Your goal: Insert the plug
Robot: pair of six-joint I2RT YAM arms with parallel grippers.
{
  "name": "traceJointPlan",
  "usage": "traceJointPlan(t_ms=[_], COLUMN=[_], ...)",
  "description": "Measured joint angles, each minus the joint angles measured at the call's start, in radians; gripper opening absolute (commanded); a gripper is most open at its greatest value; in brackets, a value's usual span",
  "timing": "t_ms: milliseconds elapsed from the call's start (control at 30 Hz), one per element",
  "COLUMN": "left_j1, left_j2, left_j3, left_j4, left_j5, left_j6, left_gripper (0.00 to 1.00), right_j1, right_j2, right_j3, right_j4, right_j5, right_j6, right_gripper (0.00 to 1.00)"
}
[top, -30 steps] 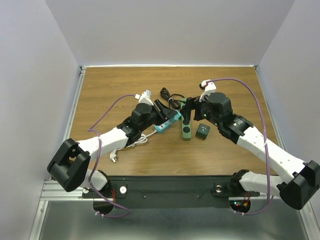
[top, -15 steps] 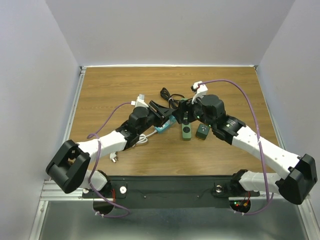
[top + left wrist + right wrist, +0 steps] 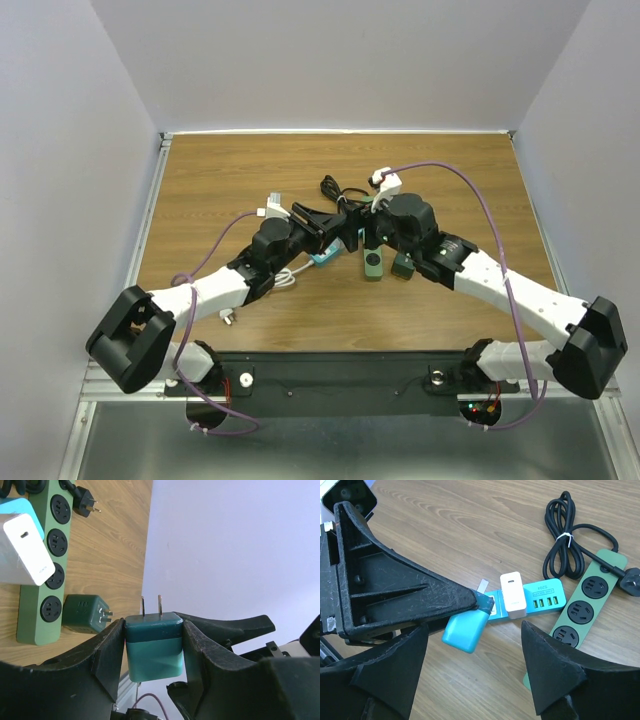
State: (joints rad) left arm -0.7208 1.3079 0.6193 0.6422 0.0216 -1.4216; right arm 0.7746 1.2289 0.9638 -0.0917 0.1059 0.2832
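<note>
Just by the end of the cyan power strip (image 3: 540,596), we are holding the teal two-prong plug (image 3: 152,650) in the left pincer (image 3: 152,630). The pincer is clamped on the plug's two flat sides, leaving the prongs (image 3: 160,605) free and pointing away from the wrist. The right pincer (image 3: 472,640) is hanging over that same end of the cyan power strip, fingers apart and gripping nothing. A white charger (image 3: 512,594) is sitting in the cyan power strip. A green power strip (image 3: 585,605) is lying just beside it on the desk (image 3: 445,525), and a dark green adapter (image 3: 85,614) is lying beyond that.

We are judging the step in hand to be handing the plug from the left pincer to the right one. The prongs seem to be aiming along the desk, not down, so we are wanting a wrist turn before plugging it in. Both blades should then be squared over the slots and pushed straight along their own line. For now, the right pincer is closing in to take the plug from the left one.
</note>
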Motion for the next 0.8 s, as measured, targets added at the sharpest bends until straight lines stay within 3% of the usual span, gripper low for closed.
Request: traceJointPlan(t_ms=[133,333,733,800], left_j1=[0.0,0.001,0.002,0.002], left_j2=[0.0,-0.01,-0.011,-0.011], left_j3=[-0.007,-0.023,-0.057,-0.065], left_j4=[0.007,0.02,0.048,0.06], left_j5=[-0.007,-0.026,-0.052,-0.057], left_j6=[-0.024,-0.051,-0.085,-0.092], left_gripper=[0.0,0.0,0.0,0.0], right_j1=[0.006,0.016,0.032,0.033], right_j2=[0.018,0.056,0.088,0.089], right_j3=[0.0,0.0,-0.029,-0.03], right_j4=[0.018,0.063,0.13,0.135], right_j5=[0.014,0.019,0.024,0.024], right_j6=[-0.003,-0.003,0.007,0.008], right_gripper=[0.63,0.52,0.45,0.38])
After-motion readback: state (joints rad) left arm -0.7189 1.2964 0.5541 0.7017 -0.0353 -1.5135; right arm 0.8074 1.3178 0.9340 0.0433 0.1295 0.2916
